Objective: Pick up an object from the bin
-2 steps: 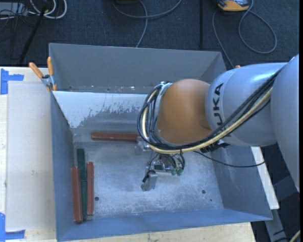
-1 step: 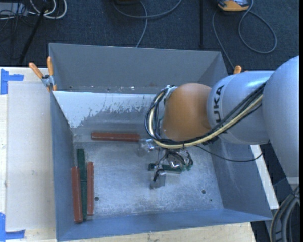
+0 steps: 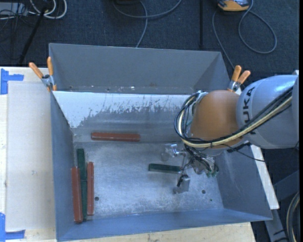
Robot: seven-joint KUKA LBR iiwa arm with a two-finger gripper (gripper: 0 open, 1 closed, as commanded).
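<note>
Orange cover (image 3: 214,117) on the arm's wrist sits highest, with looped cables (image 3: 184,122) beside it, and below it the fingers (image 3: 182,181) reach down to the floor of the grey bin (image 3: 136,79). Whether they are spread or closed I cannot tell. A dark green stick (image 3: 164,169) lies flat with one end right at the fingers and the rest pointing away from the arm; it is not clear that it sits between them. Beyond the fingers, toward the far wall, lies a reddish-brown stick (image 3: 115,136). Well apart from the fingers, along the wall opposite the arm, three sticks lie side by side: brown (image 3: 77,195), dark green (image 3: 81,166), red (image 3: 90,188).
</note>
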